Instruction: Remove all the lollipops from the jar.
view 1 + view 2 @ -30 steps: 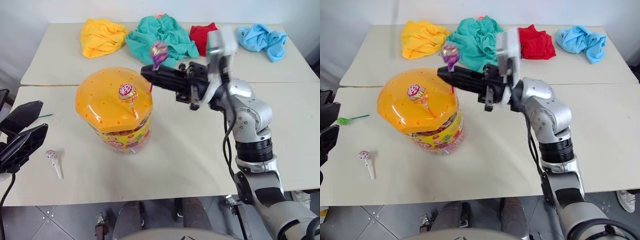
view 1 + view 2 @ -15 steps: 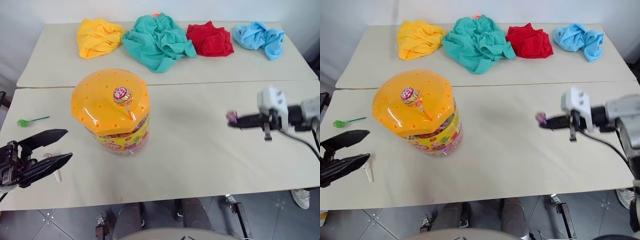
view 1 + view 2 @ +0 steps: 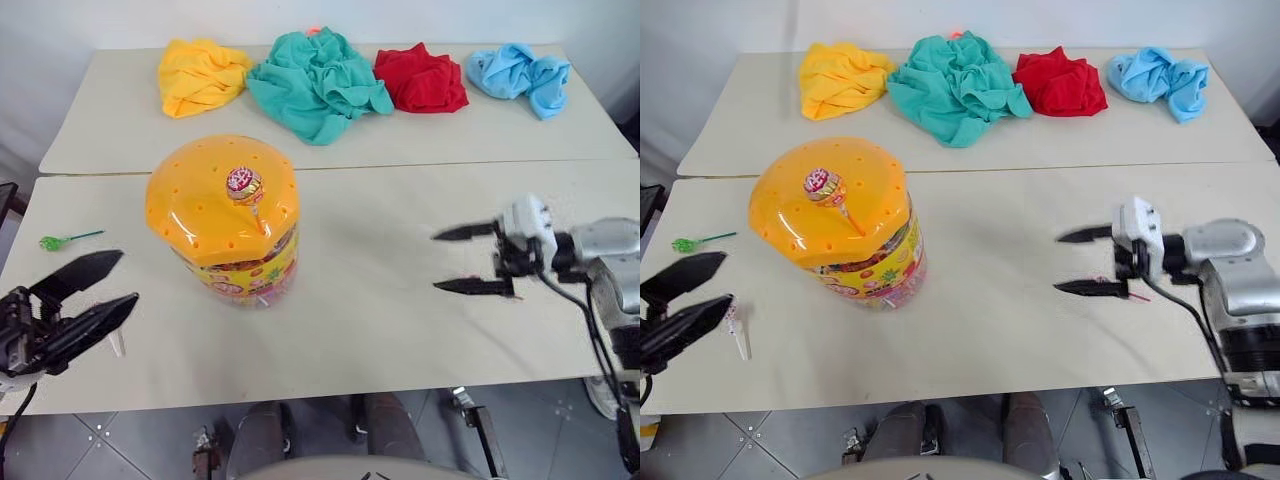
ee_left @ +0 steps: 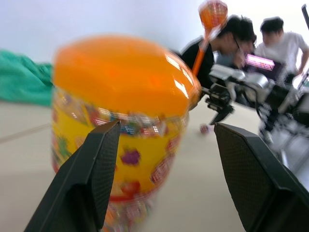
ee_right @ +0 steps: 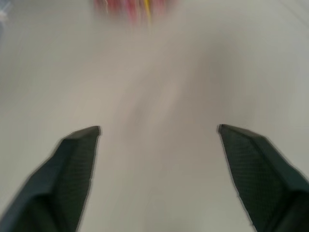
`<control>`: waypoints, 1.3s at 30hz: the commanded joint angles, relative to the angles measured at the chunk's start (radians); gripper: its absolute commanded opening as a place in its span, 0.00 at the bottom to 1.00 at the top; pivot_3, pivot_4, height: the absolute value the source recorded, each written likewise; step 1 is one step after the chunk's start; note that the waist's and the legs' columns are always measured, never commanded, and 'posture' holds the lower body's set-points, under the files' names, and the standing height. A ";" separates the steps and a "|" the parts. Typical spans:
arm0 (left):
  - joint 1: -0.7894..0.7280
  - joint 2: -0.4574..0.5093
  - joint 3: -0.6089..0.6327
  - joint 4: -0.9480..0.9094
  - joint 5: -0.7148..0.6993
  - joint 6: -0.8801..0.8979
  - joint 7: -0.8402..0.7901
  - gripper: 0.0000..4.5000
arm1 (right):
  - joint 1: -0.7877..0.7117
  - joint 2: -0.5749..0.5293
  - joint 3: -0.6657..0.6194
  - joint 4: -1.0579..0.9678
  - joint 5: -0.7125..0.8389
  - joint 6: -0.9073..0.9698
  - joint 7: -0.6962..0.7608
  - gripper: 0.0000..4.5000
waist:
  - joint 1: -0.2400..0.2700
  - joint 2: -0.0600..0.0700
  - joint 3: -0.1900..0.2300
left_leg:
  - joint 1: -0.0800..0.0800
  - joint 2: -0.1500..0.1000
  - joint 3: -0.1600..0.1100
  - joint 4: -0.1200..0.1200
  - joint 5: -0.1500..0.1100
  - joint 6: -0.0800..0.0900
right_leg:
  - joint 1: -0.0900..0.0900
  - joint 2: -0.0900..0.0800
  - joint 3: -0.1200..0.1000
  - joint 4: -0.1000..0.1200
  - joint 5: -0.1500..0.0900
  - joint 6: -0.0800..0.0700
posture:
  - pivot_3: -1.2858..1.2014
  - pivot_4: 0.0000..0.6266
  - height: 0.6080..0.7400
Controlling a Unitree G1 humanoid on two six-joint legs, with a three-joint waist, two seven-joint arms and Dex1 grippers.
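Far left edge of the head views: left gripper [image 3: 95, 290], jaws open, nothing between them, hovering over the near table [image 3: 380, 330] edge. Just above it at mid-left, green lollipop [image 3: 47, 242] flat on the table, stick pointing right. Pink-wrapped lollipop [image 3: 732, 322] partly hidden beside the lower finger, white stick angled toward the near edge.

Left of centre: jar [image 3: 225, 222] upright on the table, domed orange lid with small holes, yellow printed label below. One lollipop [image 3: 243, 184] standing in the lid, pink printed head up, stick slanting down into a hole. Same jar close ahead in the left wrist view, between that gripper's spread fingers.

Top of frame, on the far table, left to right: yellow cloth [image 3: 203, 73], teal cloth [image 3: 318, 80], red cloth [image 3: 421, 79], blue cloth [image 3: 520, 75].

Right side: right gripper [image 3: 455, 259] low over the table, jaws wide open, empty, tips pointing toward frame left. Thin red stick [image 3: 1132, 295] on the table just by the lower finger; candy head not distinguishable.

Left wrist view background: people seated, blurred.
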 commanded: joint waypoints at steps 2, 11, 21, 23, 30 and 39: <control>-0.013 -0.016 0.045 -0.017 -0.105 -0.012 0.045 0.73 | -0.177 0.145 -0.031 -0.232 0.243 0.203 -0.157 0.97 | 0.002 0.000 0.000 | 0.000 0.000 -0.001 0.000 0.000 0.000 | 0.000 0.000 -0.001 0.002 0.000 0.000 | 0.52 0.24 1.00; -0.022 -0.003 0.018 -0.021 -0.150 0.001 0.054 0.73 | -0.324 0.364 0.117 -0.257 0.177 0.230 -0.220 0.97 | 0.005 -0.001 -0.001 | -0.003 -0.004 -0.004 0.001 -0.003 0.003 | 0.000 -0.002 -0.003 0.002 0.000 0.001 | 0.52 0.24 1.00; 0.027 0.057 0.052 0.052 -0.156 0.054 -0.031 0.73 | -0.382 0.528 0.265 -0.186 -0.007 0.128 -0.234 0.93 | -0.007 -0.001 -0.001 | -0.002 -0.001 0.002 0.002 -0.004 0.002 | -0.001 0.001 -0.003 0.004 0.001 0.001 | 0.52 0.24 1.00; 0.023 0.073 0.057 0.074 -0.147 0.056 -0.047 0.73 | -0.383 0.538 0.274 -0.179 -0.026 0.111 -0.226 0.83 | -0.007 -0.001 -0.001 | -0.002 -0.001 0.002 0.002 -0.004 0.001 | -0.001 0.001 -0.003 0.003 0.001 0.001 | 0.52 0.24 1.00; 0.010 0.078 0.058 0.090 -0.129 0.049 -0.063 0.73 | -0.384 0.563 0.255 -0.150 -0.035 0.082 -0.217 0.31 | -0.007 -0.001 -0.001 | -0.002 0.000 0.002 0.002 -0.004 0.000 | -0.001 0.002 -0.003 0.003 0.000 0.001 | 0.52 0.24 1.00; -0.058 0.110 0.061 0.087 -0.160 0.058 -0.055 0.73 | -0.370 0.586 0.071 -0.145 0.252 0.211 -0.172 0.01 | -0.008 -0.001 -0.001 | -0.002 0.005 0.002 0.002 -0.005 -0.003 | -0.001 0.008 -0.002 0.003 0.000 0.000 | 0.52 0.24 1.00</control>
